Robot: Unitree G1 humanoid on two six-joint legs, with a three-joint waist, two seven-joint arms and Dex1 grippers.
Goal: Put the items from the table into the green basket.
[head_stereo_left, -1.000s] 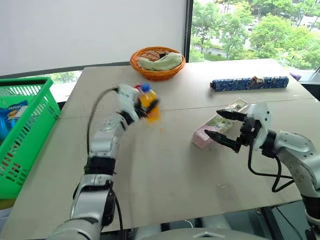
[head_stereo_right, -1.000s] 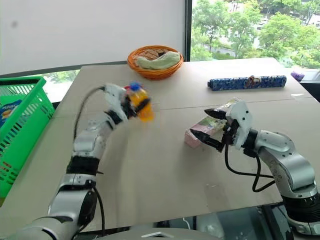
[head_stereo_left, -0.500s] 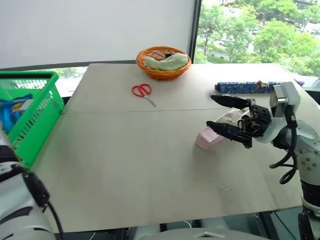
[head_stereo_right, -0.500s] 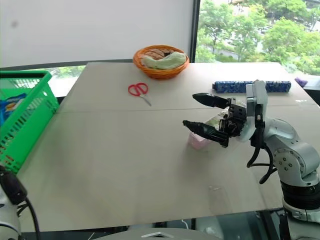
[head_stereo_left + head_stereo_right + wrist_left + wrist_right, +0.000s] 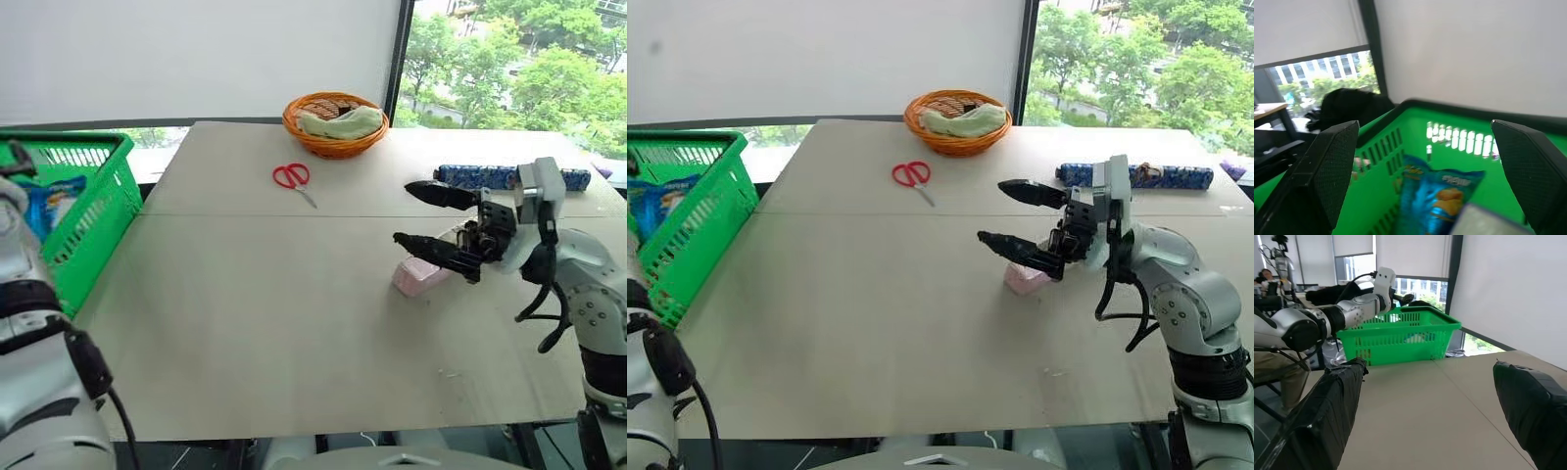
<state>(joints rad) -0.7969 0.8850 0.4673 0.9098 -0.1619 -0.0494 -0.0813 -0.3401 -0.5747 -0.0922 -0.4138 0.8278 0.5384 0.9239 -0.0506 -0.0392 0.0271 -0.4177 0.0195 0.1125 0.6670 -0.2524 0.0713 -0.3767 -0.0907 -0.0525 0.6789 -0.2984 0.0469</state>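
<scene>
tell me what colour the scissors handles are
Red; the scissors show best in the left eye view.

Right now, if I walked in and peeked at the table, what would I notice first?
Probably the bright green basket at the table's left edge, with a blue snack bag inside. Next, the right gripper, its black fingers spread wide above the pink packet near the table's right side. Farther back lie red scissors, and behind them sits a round orange wicker basket.
</scene>
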